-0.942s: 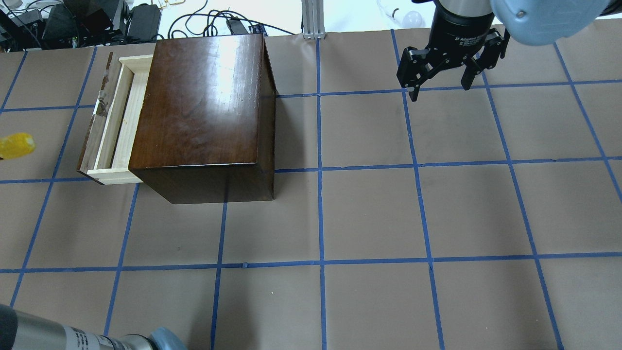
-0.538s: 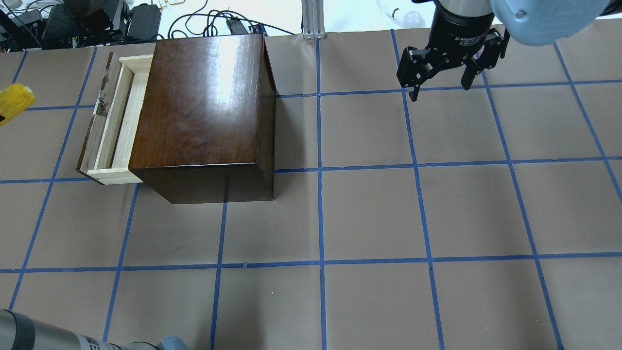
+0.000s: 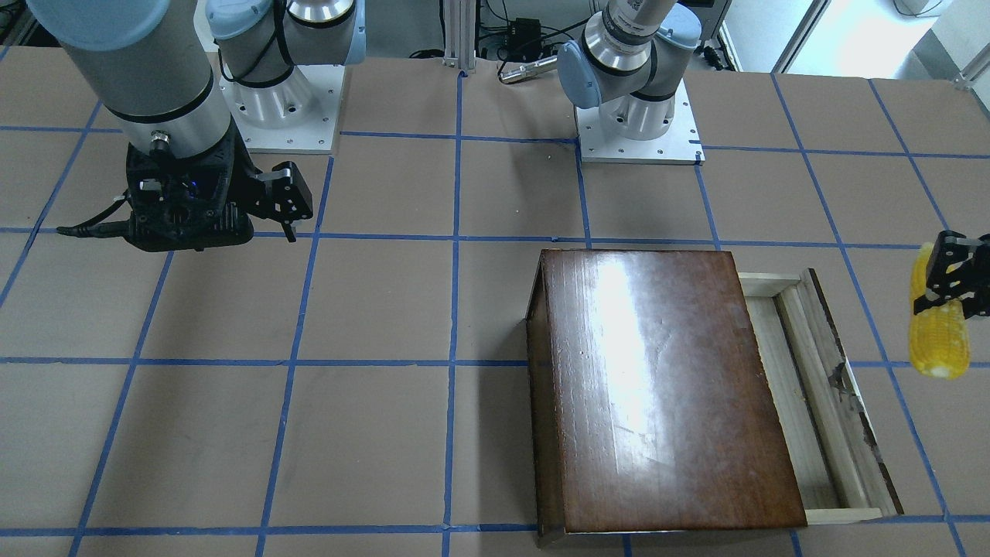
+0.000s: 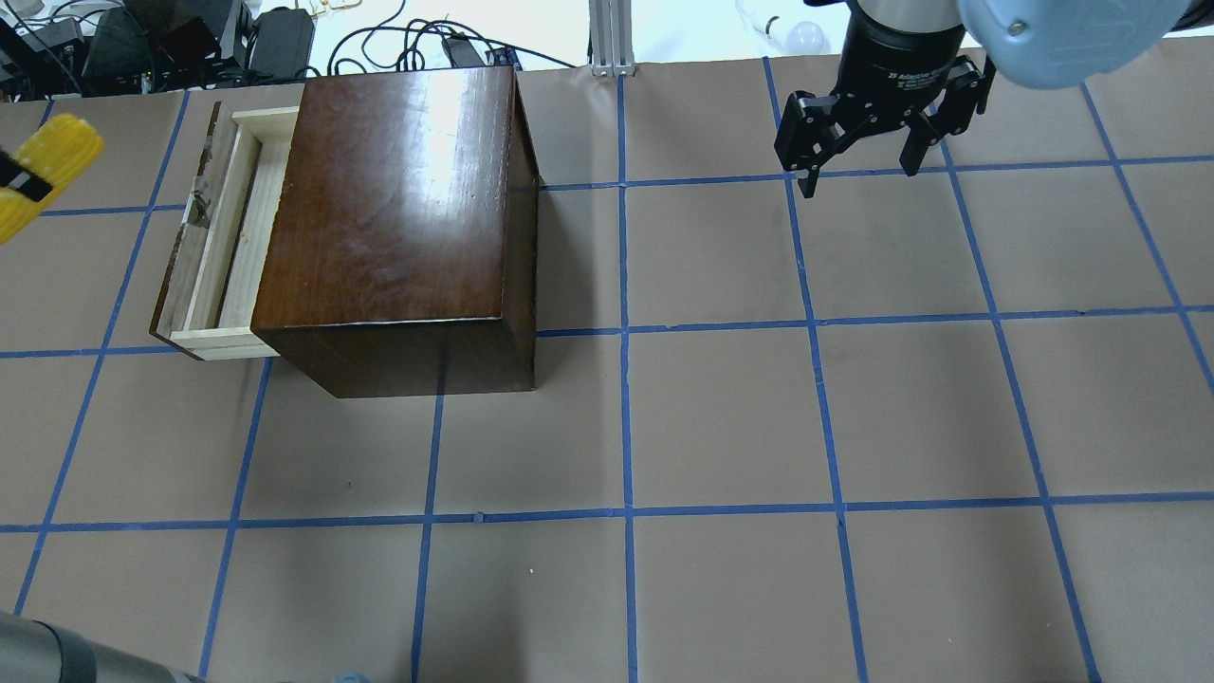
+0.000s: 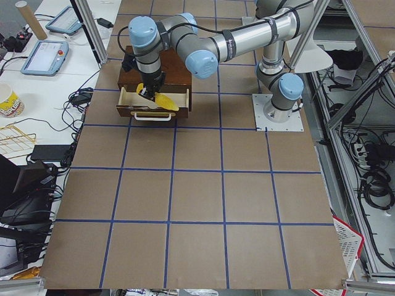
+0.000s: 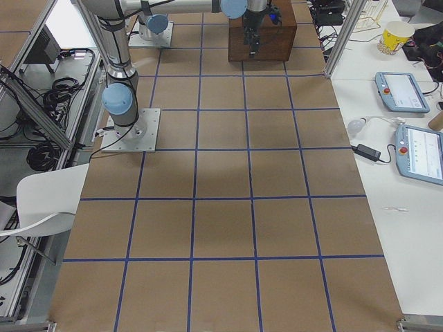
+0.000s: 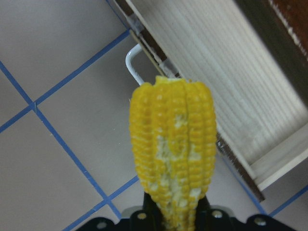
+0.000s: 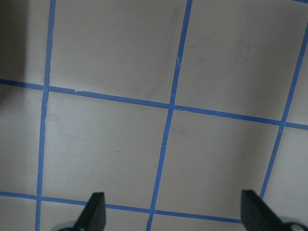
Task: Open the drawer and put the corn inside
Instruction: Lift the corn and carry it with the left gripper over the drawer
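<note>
The corn [image 4: 47, 166] is a bright-yellow cob held in the air by my left gripper [image 4: 21, 182], which is shut on it, just left of the drawer [image 4: 228, 237]. The drawer is pulled partly out of the glossy dark-brown box [image 4: 398, 218], and its pale wooden tray shows nothing inside. In the left wrist view the corn [image 7: 173, 154] hangs over the drawer's front panel and white handle [image 7: 137, 62]. In the front-facing view the corn [image 3: 938, 336] is at the right edge. My right gripper [image 4: 861, 180] is open and empty, far right of the box.
Cables and black gear [image 4: 142, 38] lie beyond the table's far edge, with an aluminium post [image 4: 612, 38] behind the box. The arm bases [image 3: 638, 124] stand at the robot's side. Blue tape lines grid the brown table [image 4: 721, 417].
The left gripper has carried the corn away from the robot and slightly right, towards the far end of the open drawer. The right arm has not moved.
</note>
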{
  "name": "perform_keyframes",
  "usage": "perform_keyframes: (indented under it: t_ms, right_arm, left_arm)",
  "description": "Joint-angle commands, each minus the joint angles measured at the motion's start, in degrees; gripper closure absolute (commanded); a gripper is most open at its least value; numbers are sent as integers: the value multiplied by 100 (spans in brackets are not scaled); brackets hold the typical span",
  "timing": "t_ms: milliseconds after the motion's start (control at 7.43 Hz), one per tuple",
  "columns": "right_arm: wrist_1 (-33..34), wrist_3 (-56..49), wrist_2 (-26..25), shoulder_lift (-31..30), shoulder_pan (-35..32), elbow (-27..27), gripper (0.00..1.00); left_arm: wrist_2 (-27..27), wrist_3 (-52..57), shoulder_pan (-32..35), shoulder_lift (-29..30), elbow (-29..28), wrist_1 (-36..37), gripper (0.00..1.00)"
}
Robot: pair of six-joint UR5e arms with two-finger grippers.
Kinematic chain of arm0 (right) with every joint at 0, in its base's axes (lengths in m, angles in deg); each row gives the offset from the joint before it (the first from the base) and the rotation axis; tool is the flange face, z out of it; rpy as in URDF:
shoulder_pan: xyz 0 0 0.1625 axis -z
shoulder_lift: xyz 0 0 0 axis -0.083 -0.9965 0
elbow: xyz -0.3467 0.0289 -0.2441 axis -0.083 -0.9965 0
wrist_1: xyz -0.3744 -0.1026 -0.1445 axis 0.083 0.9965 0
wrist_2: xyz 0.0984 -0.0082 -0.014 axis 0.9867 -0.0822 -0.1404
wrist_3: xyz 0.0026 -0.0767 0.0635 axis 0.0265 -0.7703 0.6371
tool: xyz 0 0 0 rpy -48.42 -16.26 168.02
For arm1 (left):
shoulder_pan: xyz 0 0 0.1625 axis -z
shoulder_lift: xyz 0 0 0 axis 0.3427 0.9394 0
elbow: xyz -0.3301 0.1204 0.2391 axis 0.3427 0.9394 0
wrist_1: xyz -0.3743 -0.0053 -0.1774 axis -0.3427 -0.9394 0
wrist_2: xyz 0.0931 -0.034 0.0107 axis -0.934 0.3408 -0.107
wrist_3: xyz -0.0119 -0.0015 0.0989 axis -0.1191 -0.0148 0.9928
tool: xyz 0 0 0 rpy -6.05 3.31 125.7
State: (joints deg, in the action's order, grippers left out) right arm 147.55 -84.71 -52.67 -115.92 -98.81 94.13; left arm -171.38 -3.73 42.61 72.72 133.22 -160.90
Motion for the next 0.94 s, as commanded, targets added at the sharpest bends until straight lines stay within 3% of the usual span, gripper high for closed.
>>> perform_keyframes:
  t_ms: [0, 135, 807]
  right_arm:
    - [4, 6, 0, 0, 0, 0, 0]
    - [4, 6, 0, 0, 0, 0, 0]
    - [-5, 6, 0, 0, 0, 0, 0]
  left_arm:
    - [-4, -1416, 308, 177, -20, 6, 100]
    - [23, -2275, 352, 247, -29, 24, 100]
    - [-30, -2811, 686, 555, 102, 683, 100]
